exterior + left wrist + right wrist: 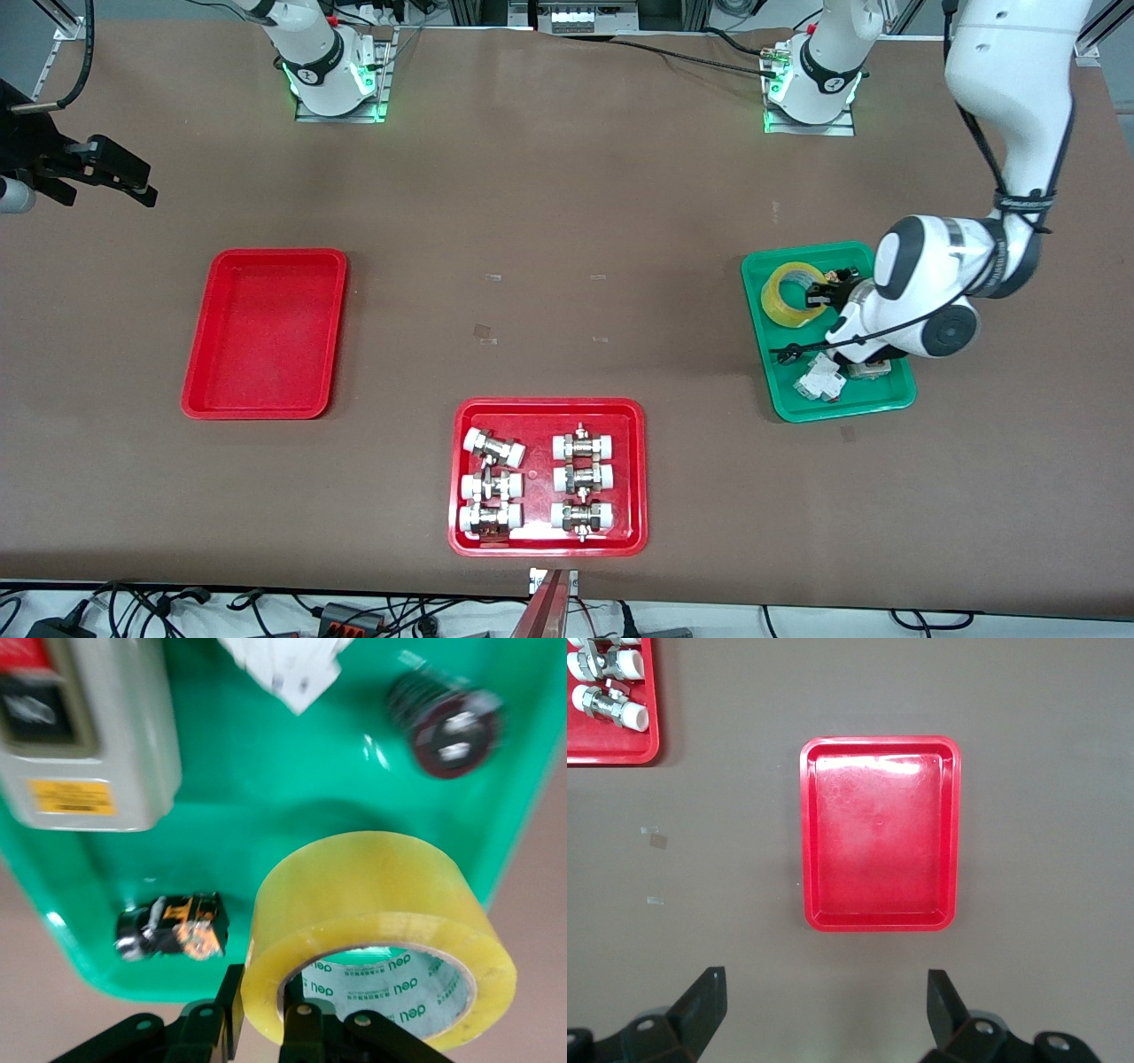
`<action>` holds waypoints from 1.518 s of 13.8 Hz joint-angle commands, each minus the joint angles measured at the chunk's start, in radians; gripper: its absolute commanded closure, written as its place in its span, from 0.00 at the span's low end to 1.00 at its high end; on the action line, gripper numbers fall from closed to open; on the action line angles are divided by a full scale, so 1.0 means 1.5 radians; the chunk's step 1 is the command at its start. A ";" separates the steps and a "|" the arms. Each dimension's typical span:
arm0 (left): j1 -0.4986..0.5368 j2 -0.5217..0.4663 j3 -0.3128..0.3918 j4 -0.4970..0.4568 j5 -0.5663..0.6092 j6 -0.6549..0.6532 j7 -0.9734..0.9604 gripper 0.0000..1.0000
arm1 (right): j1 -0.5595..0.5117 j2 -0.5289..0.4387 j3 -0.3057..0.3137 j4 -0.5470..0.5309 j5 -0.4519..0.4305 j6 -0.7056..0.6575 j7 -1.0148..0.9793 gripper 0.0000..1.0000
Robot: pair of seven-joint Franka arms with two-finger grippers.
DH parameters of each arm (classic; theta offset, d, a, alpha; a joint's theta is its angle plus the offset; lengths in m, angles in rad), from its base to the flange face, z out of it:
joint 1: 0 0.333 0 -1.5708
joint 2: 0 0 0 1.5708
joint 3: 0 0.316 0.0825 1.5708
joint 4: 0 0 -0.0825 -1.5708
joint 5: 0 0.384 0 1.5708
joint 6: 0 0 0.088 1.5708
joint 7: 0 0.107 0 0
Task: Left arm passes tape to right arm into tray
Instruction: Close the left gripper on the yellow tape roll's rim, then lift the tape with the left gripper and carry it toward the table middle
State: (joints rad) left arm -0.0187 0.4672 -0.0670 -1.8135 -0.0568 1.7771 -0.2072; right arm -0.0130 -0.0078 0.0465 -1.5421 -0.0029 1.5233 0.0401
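You see the left gripper (819, 295) mostly hidden by its own wrist in the front view | the tape (381, 935) partly hidden by the fingers in the left wrist view | a grey box (84, 731) cropped there, its label too blurred to read | the right gripper (115, 177) half off the front view's edge

A brown table (549, 204) fills nearly the whole scene. Black cables (266, 607) lie tangled on the pale floor (797, 620) along its nearer edge.
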 commanded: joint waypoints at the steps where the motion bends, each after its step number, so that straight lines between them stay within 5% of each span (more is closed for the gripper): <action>1: 0.004 -0.033 -0.010 0.117 0.004 -0.115 0.001 0.99 | -0.003 0.000 0.003 0.003 0.005 -0.005 -0.001 0.00; 6: -0.020 -0.035 -0.040 0.356 -0.055 -0.306 -0.028 0.99 | -0.005 0.002 0.002 0.004 0.010 -0.003 -0.012 0.00; 11: -0.108 0.014 -0.042 0.362 -0.217 -0.166 -0.111 0.99 | -0.010 0.040 -0.002 0.003 0.013 -0.042 -0.028 0.00; 12: -0.132 0.028 -0.042 0.363 -0.229 -0.119 -0.129 0.99 | -0.017 0.052 -0.011 0.003 0.045 -0.059 -0.068 0.00; 16: -0.233 0.093 -0.042 0.364 -0.290 0.085 -0.323 1.00 | -0.135 0.150 -0.035 0.003 0.356 -0.143 -0.260 0.00; 21: -0.323 0.156 -0.042 0.363 -0.310 0.305 -0.413 1.00 | -0.128 0.245 -0.030 -0.002 0.500 -0.121 -0.319 0.00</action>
State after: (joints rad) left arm -0.4753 0.6745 -0.1357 -1.3091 -0.4937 2.1862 -0.7706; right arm -0.2364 0.3272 -0.0117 -1.5585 0.6962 1.3303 -0.4287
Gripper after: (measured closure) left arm 0.784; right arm 0.000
